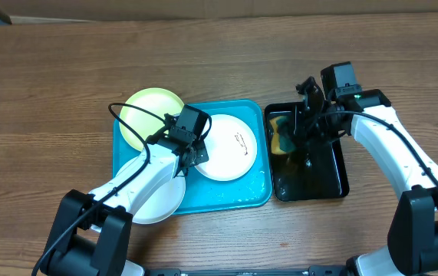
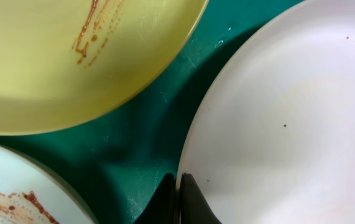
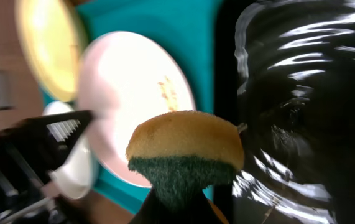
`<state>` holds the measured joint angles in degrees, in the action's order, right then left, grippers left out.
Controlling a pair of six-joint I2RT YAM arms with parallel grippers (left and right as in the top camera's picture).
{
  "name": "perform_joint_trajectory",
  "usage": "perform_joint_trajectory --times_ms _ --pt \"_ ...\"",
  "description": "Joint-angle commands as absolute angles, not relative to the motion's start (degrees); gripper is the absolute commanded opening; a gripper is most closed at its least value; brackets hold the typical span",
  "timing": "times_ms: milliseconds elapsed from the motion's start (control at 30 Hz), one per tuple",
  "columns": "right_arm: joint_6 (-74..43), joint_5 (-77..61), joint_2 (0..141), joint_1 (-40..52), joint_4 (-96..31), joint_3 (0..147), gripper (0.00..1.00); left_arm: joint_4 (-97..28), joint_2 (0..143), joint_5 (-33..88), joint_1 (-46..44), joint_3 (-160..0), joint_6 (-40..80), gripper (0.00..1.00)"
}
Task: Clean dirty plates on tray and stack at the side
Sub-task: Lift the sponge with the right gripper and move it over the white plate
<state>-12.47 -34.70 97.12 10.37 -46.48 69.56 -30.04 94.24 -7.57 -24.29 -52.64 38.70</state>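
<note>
Sponge (image 3: 186, 152), yellow-green foam, pinched in my right claw (image 3: 177, 204); left claw (image 2: 178, 199) pressed together at rim of round white plate (image 2: 289, 124).

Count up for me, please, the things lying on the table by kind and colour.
White plates: 2
Yellow-green plate: 1
Turquoise tray: 1
Black tray: 1
Sponge: 1
Total: 6
</note>
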Motion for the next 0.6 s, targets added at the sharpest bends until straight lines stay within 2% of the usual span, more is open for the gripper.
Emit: perform_joint_trajectory --times_ms 0,167,367,567 --pt "-15.70 -40.40 96.88 13.47 -43.09 69.43 0.04 -30.22 93.51 -9.41 -24.45 -52.66 38.81 0.04" --pt "-20.84 -29.12 97.08 21.91 -37.47 69.43 0.04 -30.48 93.51 -9.41 -24.45 -52.66 38.81 0.04" --pt "-28.18 -4.40 98.78 33.19 -35.38 69.41 0.04 -30.63 93.51 -9.43 -24.40 -52.66 38.79 0.04" --pt "-28.53 -0.51 102.02 38.46 -32.12 69.38 0.04 -30.65 93.51 -9.47 -24.40 -52.66 38.57 0.04"
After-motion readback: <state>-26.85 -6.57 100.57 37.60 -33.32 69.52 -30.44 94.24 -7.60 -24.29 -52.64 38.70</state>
